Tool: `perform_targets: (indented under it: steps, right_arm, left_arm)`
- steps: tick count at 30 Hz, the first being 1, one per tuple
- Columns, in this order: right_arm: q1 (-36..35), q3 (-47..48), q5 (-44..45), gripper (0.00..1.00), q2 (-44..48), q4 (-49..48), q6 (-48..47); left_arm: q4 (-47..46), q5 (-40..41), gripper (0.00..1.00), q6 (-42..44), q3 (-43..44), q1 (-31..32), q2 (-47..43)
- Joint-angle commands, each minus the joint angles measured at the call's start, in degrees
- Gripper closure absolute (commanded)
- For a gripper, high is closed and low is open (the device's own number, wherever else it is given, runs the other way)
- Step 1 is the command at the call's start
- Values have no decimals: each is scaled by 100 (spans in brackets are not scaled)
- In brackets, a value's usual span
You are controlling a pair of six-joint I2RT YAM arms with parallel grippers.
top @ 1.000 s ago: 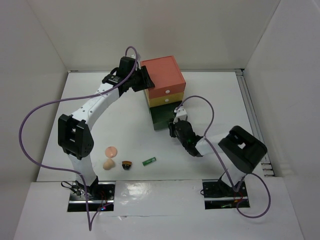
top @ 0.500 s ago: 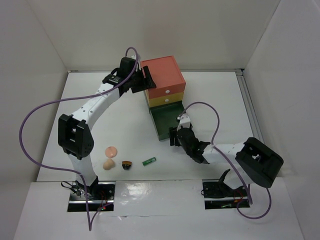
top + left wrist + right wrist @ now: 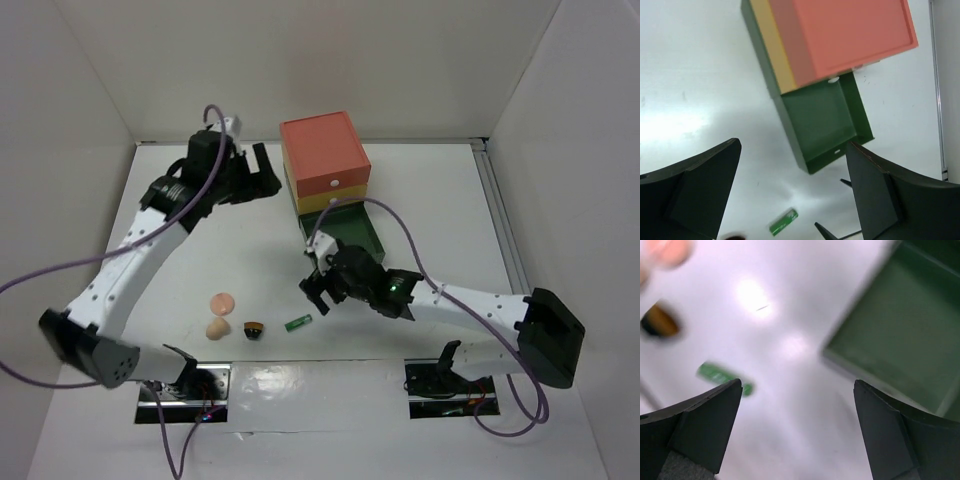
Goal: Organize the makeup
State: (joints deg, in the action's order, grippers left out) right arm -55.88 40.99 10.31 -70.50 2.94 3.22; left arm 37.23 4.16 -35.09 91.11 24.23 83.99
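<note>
Makeup lies near the arm bases, seen from above: one peach puff (image 3: 222,300), one peach sponge (image 3: 216,328), one dark pot (image 3: 253,329), one green tube (image 3: 298,322). Behind stands one drawer box (image 3: 323,155), its green drawer (image 3: 345,225) out. The left gripper (image 3: 262,172) and right gripper (image 3: 314,293) both gape. The left wrist view frames drawer (image 3: 825,120) and tube (image 3: 784,222). The right wrist view shows tube (image 3: 722,376) and pot (image 3: 659,322), blurred.

Open table (image 3: 250,250) around green tube (image 3: 298,323)
</note>
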Motion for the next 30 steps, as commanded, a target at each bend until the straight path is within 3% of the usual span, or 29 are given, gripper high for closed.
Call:
perform_targets:
  steps: [1,7,13,18,30]
  right_arm:
    - [-379,391,-1693,0,-471,945,-1165]
    - [-906,822,-2242,0,-1255,840,-1806]
    - [-1442,1069,-1998,0,-1958,778,-2018]
    - [-1567,1008,-1602,1,-2187,366,-2019]
    - [-1619,1007,-1189,3,-2135,40,-2080]
  left_arm:
    - [468,497,0,-137,-733,3,-1073]
    - [1241,805,0,-787,-2236,3,-2350]
    - [1698,787,0,-1131,-3292,3,-3414]
    - [2156,665,0,-1378,-3889,3,-3617]
    - [2113,146,4,-2326,-4609,169,-3882]
